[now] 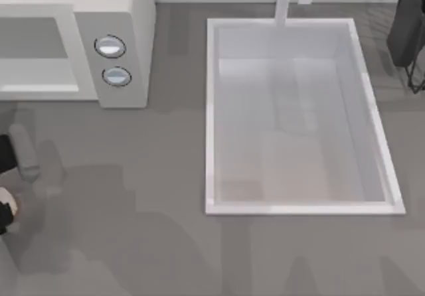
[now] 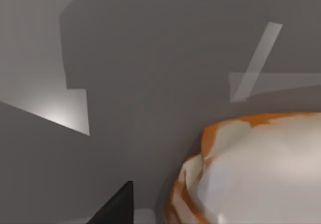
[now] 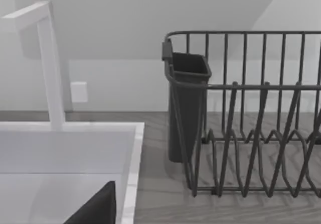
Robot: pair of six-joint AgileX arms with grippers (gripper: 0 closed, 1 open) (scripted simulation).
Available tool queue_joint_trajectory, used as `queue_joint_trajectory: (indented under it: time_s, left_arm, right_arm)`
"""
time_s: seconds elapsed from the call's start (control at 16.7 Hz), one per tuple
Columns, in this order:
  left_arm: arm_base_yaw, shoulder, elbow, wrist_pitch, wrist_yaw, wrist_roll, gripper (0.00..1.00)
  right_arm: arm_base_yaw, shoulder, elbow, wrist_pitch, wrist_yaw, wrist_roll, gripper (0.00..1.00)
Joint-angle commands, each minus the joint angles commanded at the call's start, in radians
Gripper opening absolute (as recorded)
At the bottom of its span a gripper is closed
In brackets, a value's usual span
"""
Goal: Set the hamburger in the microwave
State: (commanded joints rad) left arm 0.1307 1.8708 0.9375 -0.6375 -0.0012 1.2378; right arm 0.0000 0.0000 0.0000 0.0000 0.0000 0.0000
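The microwave sits at the table's far left, the white sink beside it.

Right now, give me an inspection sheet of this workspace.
Surface: grey table, shadows across it.
Job's things: hamburger close up in the left wrist view; microwave at the table's far left, cavity facing front, two knobs on its panel.
Clutter: white sink with faucet; dark dish rack with a cup holder at far right.
Grippers: left gripper at the left edge, in front of the microwave, the hamburger right by it; right arm parked by the rack.
Cables: nothing seen.
Surroundings: pale wall with an outlet.
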Motion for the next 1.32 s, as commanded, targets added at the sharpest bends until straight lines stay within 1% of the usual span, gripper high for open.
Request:
queue_joint_trajectory:
  time_s: [0.48,0.54,0.96,1.02,1.2,1.32]
  left_arm:
    - [0.0,0.0,0.0,0.0,0.0,0.0,0.02]
    - [0.0,0.0,0.0,0.0,0.0,0.0,0.0]
    - [0.0,0.0,0.0,0.0,0.0,0.0,0.0]
    - [-0.002,-0.064,0.023,-0.083,0.013,-0.022,0.0]
    - [-0.002,-0.084,0.06,-0.122,0.013,-0.019,0.0]
    - [-0.003,-0.11,0.11,-0.199,0.013,-0.019,0.0]
  right_arm:
    - [0.0,0.0,0.0,0.0,0.0,0.0,1.0]
    - [0.0,0.0,0.0,0.0,0.0,0.0,1.0]
    - [0.0,0.0,0.0,0.0,0.0,0.0,1.0]
    - [0.0,0.0,0.0,0.0,0.0,0.0,1.0]
    - [0.0,0.0,0.0,0.0,0.0,0.0,1.0]
    - [0.0,0.0,0.0,0.0,0.0,0.0,1.0]
